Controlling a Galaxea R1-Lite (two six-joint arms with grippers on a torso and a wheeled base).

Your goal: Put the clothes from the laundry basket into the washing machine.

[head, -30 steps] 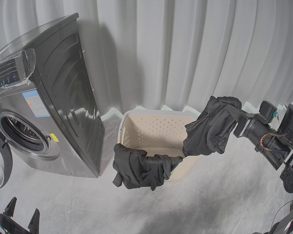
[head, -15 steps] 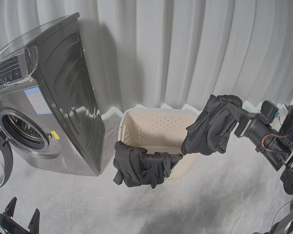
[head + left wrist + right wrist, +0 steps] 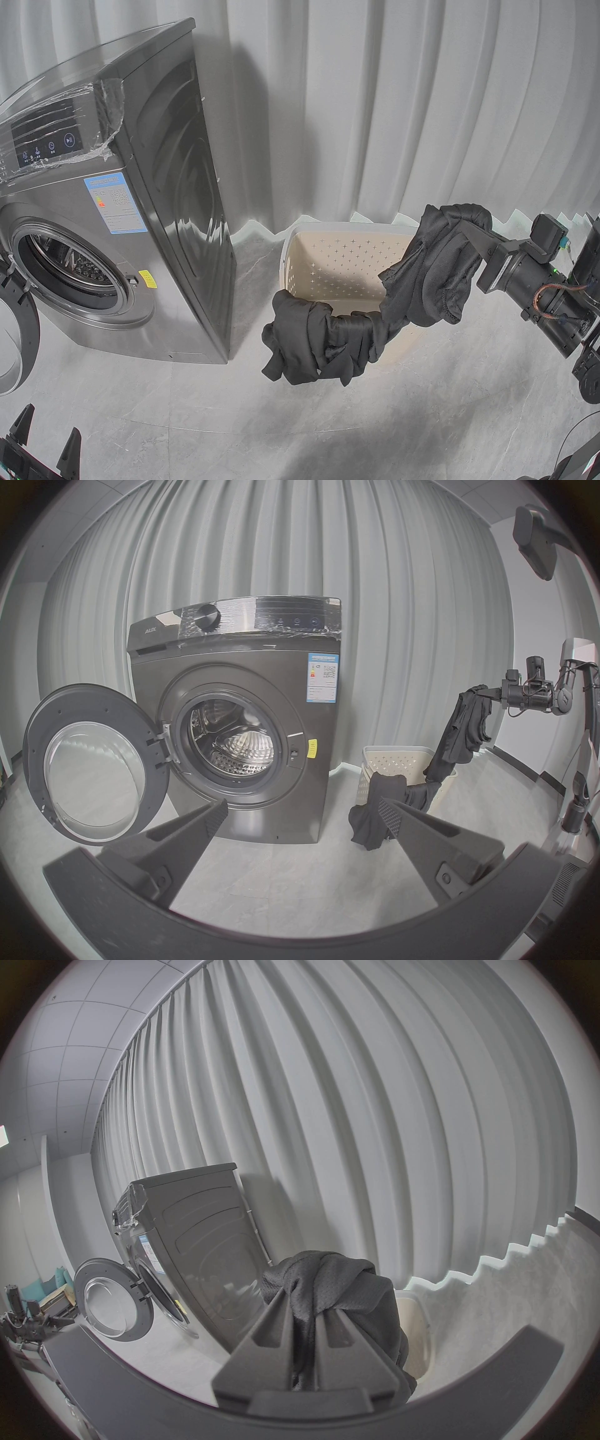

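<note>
My right gripper (image 3: 470, 226) is shut on a dark grey garment (image 3: 437, 269), held up above the right side of the cream laundry basket (image 3: 337, 262). The garment's lower end (image 3: 319, 340) trails down in a twisted band and hangs bunched over the basket's front rim. In the right wrist view the cloth (image 3: 331, 1285) is pinched between the closed fingers of the gripper (image 3: 304, 1329). The grey washing machine (image 3: 156, 187) stands left of the basket, with its round door (image 3: 94, 764) swung open and the steel drum (image 3: 231, 742) exposed. My left gripper (image 3: 47, 437) is low at the near left, open and holding nothing.
White pleated curtains (image 3: 375, 94) hang behind the machine and basket. The pale marble-look floor (image 3: 250, 412) spreads out in front of both. The open door (image 3: 15, 350) juts out at the machine's front left, near my left arm.
The head camera has turned, so the whole scene sits farther right. Relative to the basket, my right gripper has moved left with the garment, and the trailing cloth is now drawn into a band.
</note>
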